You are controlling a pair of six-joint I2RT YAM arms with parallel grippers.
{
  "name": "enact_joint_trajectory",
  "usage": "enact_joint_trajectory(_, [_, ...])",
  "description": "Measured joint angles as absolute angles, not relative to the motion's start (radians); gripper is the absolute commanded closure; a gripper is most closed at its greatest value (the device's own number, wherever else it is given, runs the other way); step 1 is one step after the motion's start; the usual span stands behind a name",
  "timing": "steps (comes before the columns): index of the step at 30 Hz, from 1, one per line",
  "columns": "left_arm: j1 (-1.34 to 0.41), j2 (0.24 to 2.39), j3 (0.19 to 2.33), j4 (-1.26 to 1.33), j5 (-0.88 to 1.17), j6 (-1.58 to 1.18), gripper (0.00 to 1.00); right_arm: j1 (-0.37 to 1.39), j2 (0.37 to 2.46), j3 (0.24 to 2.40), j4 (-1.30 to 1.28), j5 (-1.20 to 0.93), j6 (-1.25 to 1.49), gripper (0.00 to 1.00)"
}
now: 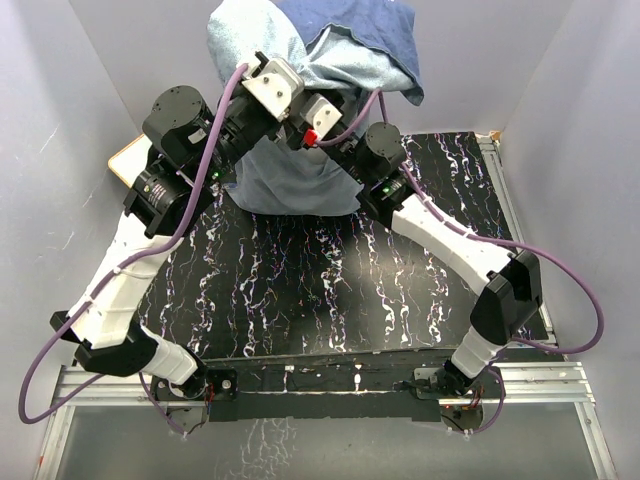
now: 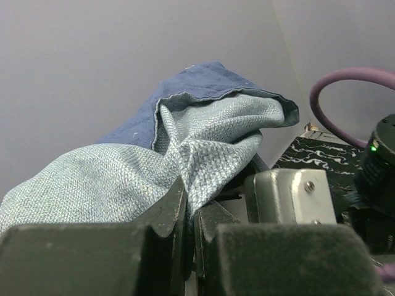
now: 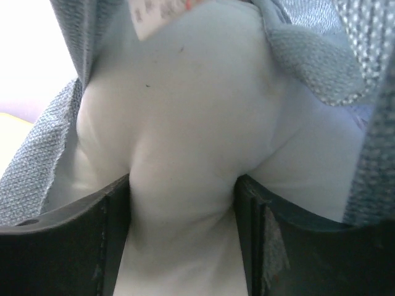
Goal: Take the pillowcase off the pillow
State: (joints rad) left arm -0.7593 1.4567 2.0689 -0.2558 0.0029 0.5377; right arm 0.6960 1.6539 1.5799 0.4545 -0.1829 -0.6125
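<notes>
The pillowcase [image 1: 290,180] is held up high over the far side of the table, with its pale grey-blue reverse out and a navy fold [image 1: 350,22] at the top. My left gripper [image 1: 302,79] is shut on a fold of the pale cloth [image 2: 123,179], pinched between its fingertips [image 2: 190,197]. My right gripper [image 1: 322,128] reaches in from the right. In its wrist view it [image 3: 183,185] is closing on a bulge of the white pillow [image 3: 185,92], with pillowcase cloth [image 3: 308,55] around it. A tag [image 3: 154,12] shows at the top. In the top view the cloth hides the pillow.
A black marbled tabletop [image 1: 330,290] lies below the arms. A flat orange-edged white board [image 1: 125,160] sits at the far left behind my left arm. Grey walls close in on three sides. A metal rail [image 1: 520,200] runs along the table's right edge.
</notes>
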Motion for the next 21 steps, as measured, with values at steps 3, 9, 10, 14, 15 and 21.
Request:
enact_joint_trajectory(3, [-0.759, 1.452, 2.069, -0.277, 0.023, 0.535, 1.0, 0.688, 1.654, 1.555, 0.486, -0.186, -0.57, 0.75])
enact_joint_trajectory(9, [-0.759, 1.448, 2.075, -0.287, 0.028, 0.559, 1.0, 0.687, 1.622, 1.472, 0.54, -0.174, -0.479, 0.92])
enact_joint_trajectory(10, [-0.759, 1.448, 2.077, -0.285, 0.028, 0.566, 1.0, 0.688, 1.605, 1.446, 0.547, -0.173, -0.463, 0.92])
enact_joint_trajectory(14, [-0.761, 1.448, 2.078, -0.253, 0.017, 0.617, 1.0, 0.69, 1.517, 1.333, 0.564, -0.165, -0.382, 0.92])
enact_joint_trajectory(15, [-0.762, 1.447, 2.068, -0.228, 0.007, 0.641, 1.0, 0.69, 1.493, 1.304, 0.568, -0.163, -0.36, 0.92])
enact_joint_trajectory(21, [-0.763, 1.435, 1.941, -0.064, -0.065, 0.808, 1.0, 0.694, 1.319, 1.08, 0.605, -0.133, -0.224, 0.92])
